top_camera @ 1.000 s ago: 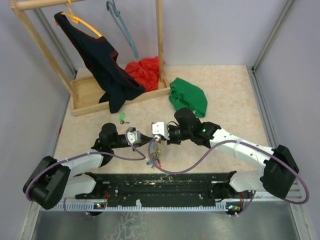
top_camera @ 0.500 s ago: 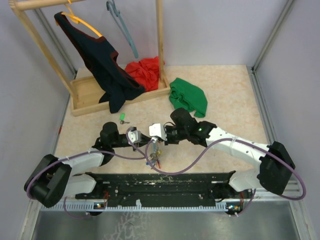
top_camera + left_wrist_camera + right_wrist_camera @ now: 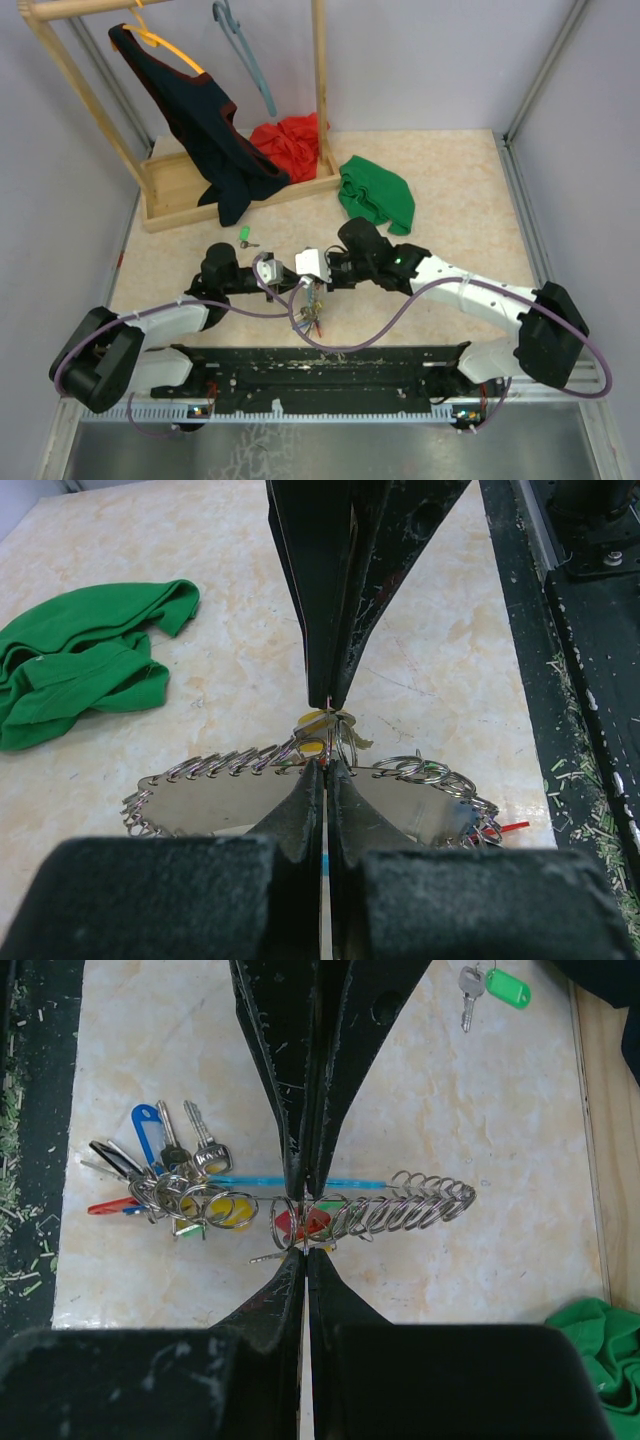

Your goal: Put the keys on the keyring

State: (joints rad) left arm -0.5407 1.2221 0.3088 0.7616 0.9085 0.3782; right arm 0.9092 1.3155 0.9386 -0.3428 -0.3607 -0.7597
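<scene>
Shifted slightly left, right tool [image 3: 305, 1251] pinches keyring [image 3: 415, 1207], left tool [image 3: 325, 767] likewise clamps its wire, green key [image 3: 503, 987] lies apart on table [image 3: 470, 1100]

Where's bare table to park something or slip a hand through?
Widest bare patch: table right of the green cloth, out to the right wall. Narrow strip between rack base and left arm, but a green-tagged key lies there. Centre is crowded: left claw and right claw meet, shut on the keyring.
</scene>
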